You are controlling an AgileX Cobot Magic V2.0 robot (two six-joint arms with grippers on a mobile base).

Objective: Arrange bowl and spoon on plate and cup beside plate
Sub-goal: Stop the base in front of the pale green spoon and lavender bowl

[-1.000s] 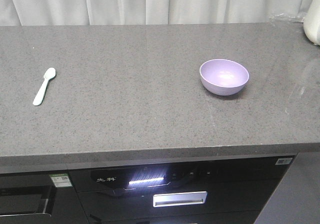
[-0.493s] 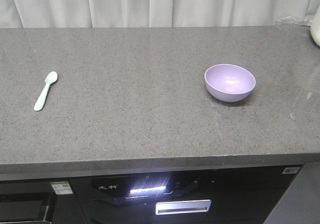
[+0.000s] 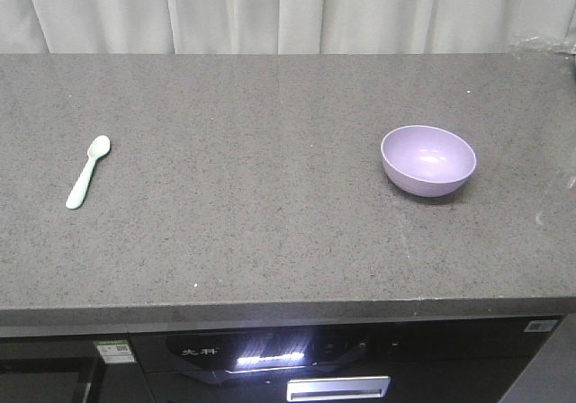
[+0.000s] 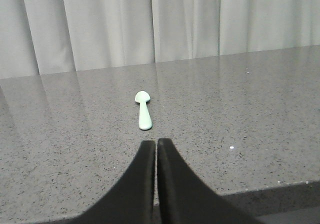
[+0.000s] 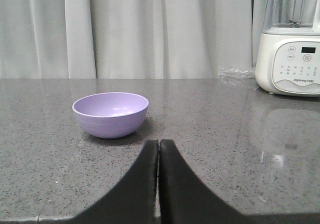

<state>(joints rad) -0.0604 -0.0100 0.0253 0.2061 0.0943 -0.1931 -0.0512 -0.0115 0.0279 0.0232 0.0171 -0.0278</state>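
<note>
Grey speckled stone for the countertop [image 3: 270, 241], filling most of the front view, with pale curtain [image 3: 270, 12] along the top edge and a dark appliance front [image 3: 207, 367] along the bottom. Right of centre on the stone: the bowl [image 3: 428, 160], lavender, upright, open side up. Far over at the left of the frame: the spoon [image 3: 87, 172], pale mint, lying flat, scoop end toward upper right. Well apart, those two.

Bottom centre of the left wrist view: the left gripper [image 4: 156, 143], black fingers pressed together, holding nothing. Above the tips in the frame and slightly left: the spoon [image 4: 144, 110], handle end nearest, not touching.

Bottom centre of the right wrist view: the right gripper [image 5: 158, 143], fingers likewise closed against each other, gripping nothing. Up and left of the tips: the bowl [image 5: 110, 114], resting on the stone, clear of the fingers. At the right edge: a white blender [image 5: 290, 59], crumpled clear plastic [image 5: 235, 75] beside it.
</note>
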